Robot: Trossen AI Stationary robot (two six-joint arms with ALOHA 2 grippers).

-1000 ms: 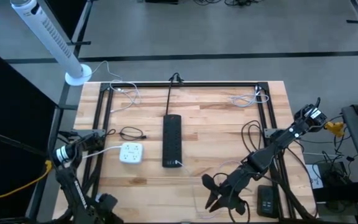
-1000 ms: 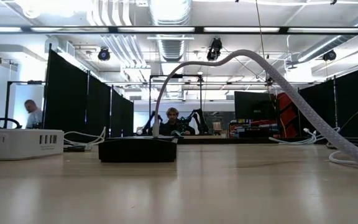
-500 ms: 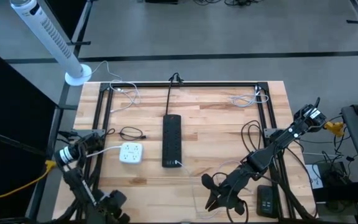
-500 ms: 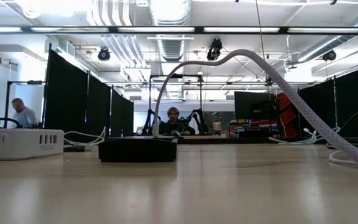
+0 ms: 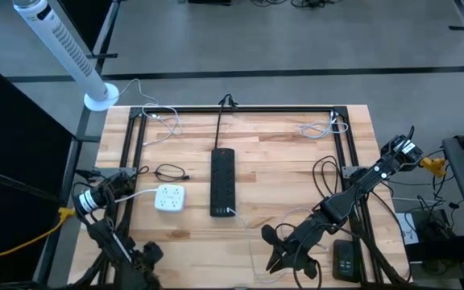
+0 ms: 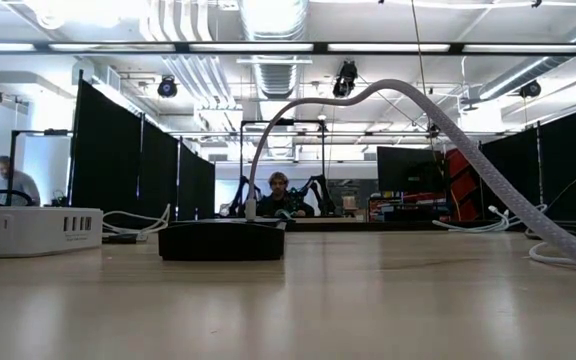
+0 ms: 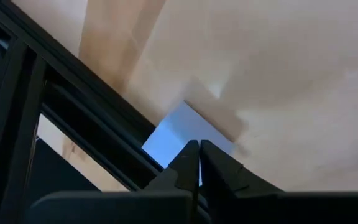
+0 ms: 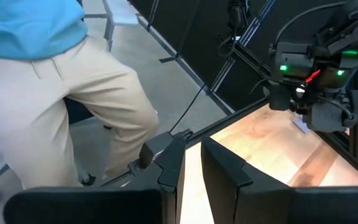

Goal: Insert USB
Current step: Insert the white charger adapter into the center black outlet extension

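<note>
While the left gripper (image 7: 199, 163) is hanging at the table's (image 5: 280, 161) near-left edge with fingers together, the right gripper (image 8: 191, 163) is sitting near-right, its finger gap unclear; white cable (image 5: 240, 216) is lying beside the power strip (image 5: 222, 182).

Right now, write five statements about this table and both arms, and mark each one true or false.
1. The black power strip lies near the middle of the wooden table. True.
2. The white charging hub lies on the right side of the power strip in the high view. False: it lies on its left.
3. The left gripper has its fingers spread wide apart. False: they are closed together, with nothing seen between them.
4. The right gripper is near the table's front edge. True.
5. A white cable is plugged into the near end of the power strip. True.
</note>
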